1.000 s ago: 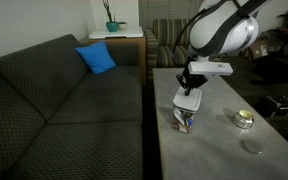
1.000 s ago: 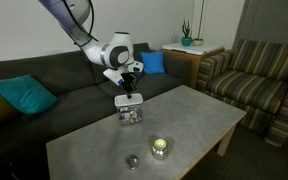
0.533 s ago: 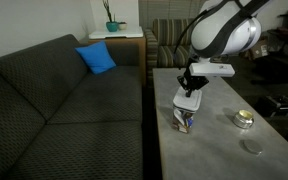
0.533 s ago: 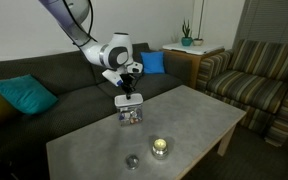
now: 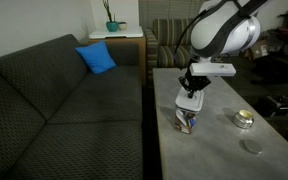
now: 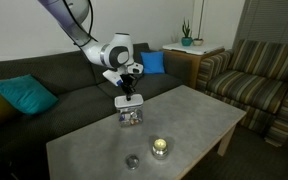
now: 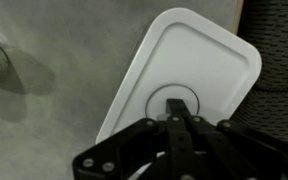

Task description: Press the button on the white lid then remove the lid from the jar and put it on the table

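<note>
Gripper (image 7: 179,120), tips together, over button (image 7: 172,98) of white lid (image 7: 199,55), long axis diagonal.

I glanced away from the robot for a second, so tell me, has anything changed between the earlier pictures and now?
The gripper and the white lid shifted slightly. The gripper is shut with its tips at the round button of the white lid, which sits on the jar. The table and the round tin are as before.
</note>
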Tool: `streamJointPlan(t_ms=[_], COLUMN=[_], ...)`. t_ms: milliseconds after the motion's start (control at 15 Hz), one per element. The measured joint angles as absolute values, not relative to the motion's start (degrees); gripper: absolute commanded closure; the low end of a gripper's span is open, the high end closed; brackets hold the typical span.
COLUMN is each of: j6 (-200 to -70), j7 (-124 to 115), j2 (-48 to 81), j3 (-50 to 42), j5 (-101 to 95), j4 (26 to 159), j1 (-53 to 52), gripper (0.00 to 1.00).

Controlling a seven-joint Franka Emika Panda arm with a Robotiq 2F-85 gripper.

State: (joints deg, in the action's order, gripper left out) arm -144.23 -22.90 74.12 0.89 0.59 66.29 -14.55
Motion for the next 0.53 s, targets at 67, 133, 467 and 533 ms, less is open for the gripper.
streamJointPlan(t_ms=[67, 133, 467, 533], j6=[-142.69, -141.26, -135.59, -134.96], j7=[-23.6, -24.25, -25.91, -25.91], j2=[74.3, 74.42, 75.71, 75.96], j3=[0.28, -0.26, -1.32, -1.35], j5=[0.59, 0.59, 0.59, 0.59], j4=[65.88, 65.33, 61.79, 61.25], j1=[-14.82, -15.04, -15.38, -15.38], gripper=[1.0, 1.0, 1.0, 1.0])
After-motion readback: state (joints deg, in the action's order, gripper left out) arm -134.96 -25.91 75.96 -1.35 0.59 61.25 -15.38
